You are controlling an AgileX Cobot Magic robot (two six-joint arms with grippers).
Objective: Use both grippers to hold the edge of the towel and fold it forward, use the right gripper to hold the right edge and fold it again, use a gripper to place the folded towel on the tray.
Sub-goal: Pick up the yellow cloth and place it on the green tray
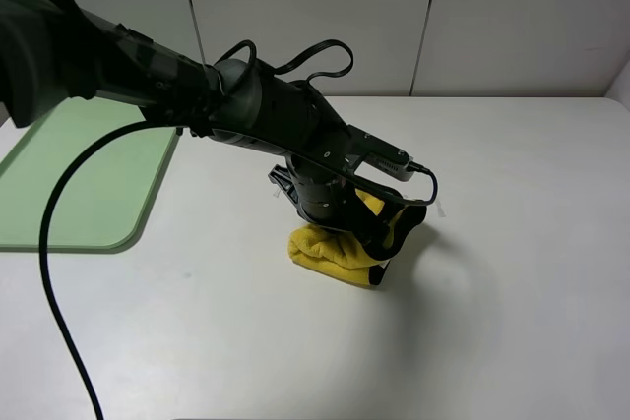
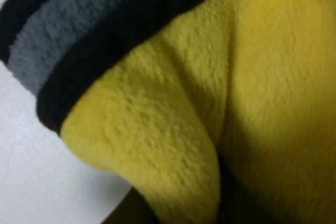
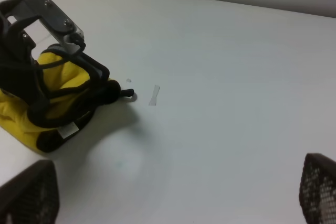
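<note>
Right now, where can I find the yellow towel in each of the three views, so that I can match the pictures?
Exterior high: the towel lies bunched on the white table, just below centre, under the left gripper.
Left wrist: it fills most of the picture, very close and blurred.
Right wrist: at the left edge.
Shared landmark: the towel's black trim.
</note>
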